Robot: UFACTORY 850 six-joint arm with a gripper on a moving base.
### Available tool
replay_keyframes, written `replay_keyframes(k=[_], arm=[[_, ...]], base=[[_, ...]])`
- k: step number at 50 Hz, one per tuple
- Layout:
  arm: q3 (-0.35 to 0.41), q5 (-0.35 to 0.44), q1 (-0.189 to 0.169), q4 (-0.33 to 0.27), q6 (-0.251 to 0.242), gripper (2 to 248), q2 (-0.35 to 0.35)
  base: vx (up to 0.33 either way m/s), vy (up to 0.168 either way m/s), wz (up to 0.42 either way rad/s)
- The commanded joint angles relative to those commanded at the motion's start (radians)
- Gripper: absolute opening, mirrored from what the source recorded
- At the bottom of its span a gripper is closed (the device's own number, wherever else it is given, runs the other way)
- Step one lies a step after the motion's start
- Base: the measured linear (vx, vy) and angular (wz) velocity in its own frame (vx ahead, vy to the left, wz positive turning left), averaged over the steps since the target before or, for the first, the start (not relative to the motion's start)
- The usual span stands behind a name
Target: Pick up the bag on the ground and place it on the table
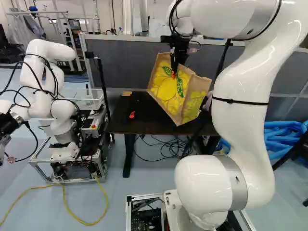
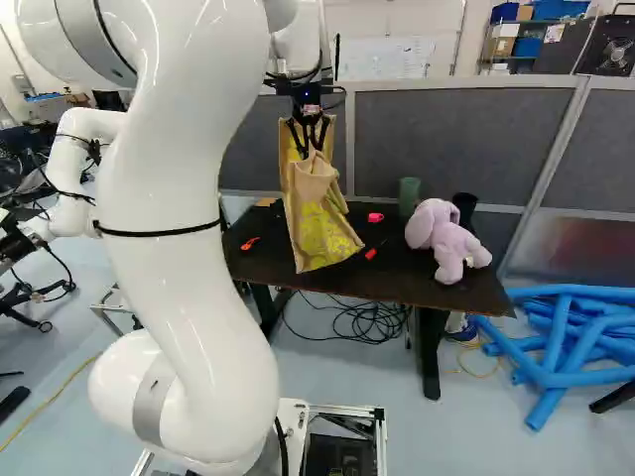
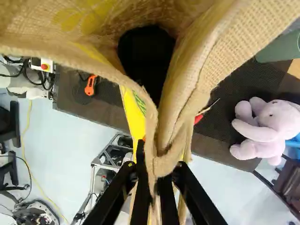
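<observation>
Bag: tilted, hanging by its bunched upper edge over the table; contact below cannot be told. Gripper clamped on that edge from both sides. Advised: level the bag, lower slowly, keep its base off the red tool and plush toy; release only once the table bears its weight.
</observation>
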Motion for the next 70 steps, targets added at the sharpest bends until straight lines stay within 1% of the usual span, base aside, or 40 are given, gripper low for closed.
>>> replay_keyframes(k=[18, 23, 30, 43, 70], arm=[[-0.039, 0.0, 0.002, 0.0, 0.186, 22, -0.03], [-0.058, 0.0, 0.003, 0.0, 0.214, 22, -0.045], [-0.091, 0.0, 0.005, 0.0, 0.225, 22, -0.069], [-0.149, 0.0, 0.009, 0.0, 0.227, 22, -0.126], [-0.219, 0.006, 0.012, 0.0, 0.227, 22, -0.237]], base=[[0.0, 0.0, 0.0], [0.0, 0.0, 0.0], [0.0, 0.0, 0.0], [0.0, 0.0, 0.0], [0.0, 0.0, 0.0]])
